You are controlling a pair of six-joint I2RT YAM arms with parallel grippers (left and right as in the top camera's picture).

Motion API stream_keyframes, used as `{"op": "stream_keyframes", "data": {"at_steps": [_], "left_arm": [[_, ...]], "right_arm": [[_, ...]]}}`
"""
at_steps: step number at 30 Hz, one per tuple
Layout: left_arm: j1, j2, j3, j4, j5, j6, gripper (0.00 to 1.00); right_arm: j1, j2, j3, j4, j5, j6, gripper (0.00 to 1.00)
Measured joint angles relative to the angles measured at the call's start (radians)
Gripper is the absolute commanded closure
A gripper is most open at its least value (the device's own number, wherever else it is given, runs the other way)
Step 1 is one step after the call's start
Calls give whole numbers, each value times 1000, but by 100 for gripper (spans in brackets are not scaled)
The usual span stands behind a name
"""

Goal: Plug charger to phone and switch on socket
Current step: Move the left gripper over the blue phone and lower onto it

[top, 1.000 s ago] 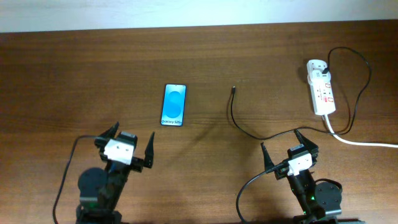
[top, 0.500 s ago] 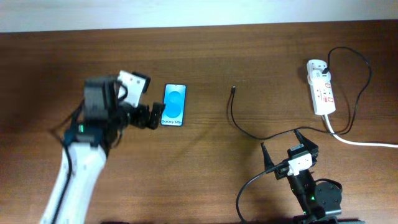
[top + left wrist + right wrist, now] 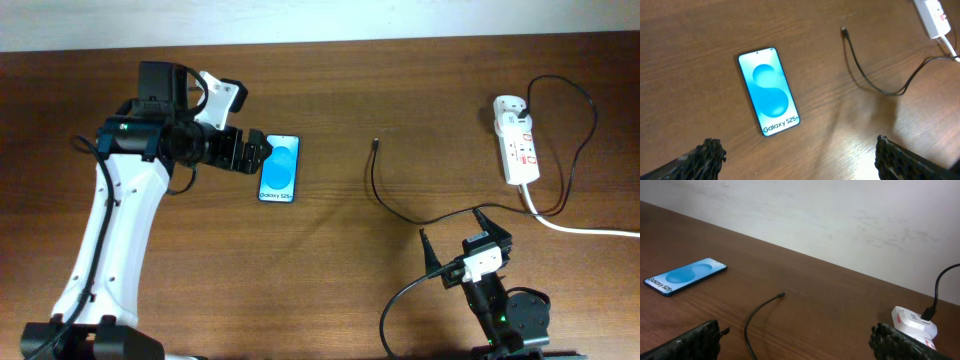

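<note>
Left arm (image 3: 110,225) white-shelled with black joints, right arm (image 3: 495,300) mostly black (green lights on both)

The brown wooden table (image 3: 420,90) carries the phone (image 3: 279,168) lying flat and screen up, the charger (image 3: 372,175) curving to its right, and the socket (image 3: 517,145) far right, apparently holding the charger's plug.

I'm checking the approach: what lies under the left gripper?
The phone, flat on the table, screen up, nothing on it. From overhead, the open left gripper hides part of one long edge.
</note>
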Motion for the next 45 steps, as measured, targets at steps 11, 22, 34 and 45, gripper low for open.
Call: {"op": "stream_keyframes", "data": {"at_steps": [11, 22, 34, 45], "left_arm": [[-175, 156, 7, 113, -304, -294, 0], [-252, 475, 209, 89, -398, -375, 0], [-248, 654, 293, 14, -436, -434, 0], [-237, 687, 294, 16, -425, -403, 1]], "right_arm": [[0, 0, 0, 0, 0, 0, 2], [0, 0, 0, 0, 0, -1, 2], [0, 0, 0, 0, 0, -1, 2], [0, 0, 0, 0, 0, -1, 2]]}}
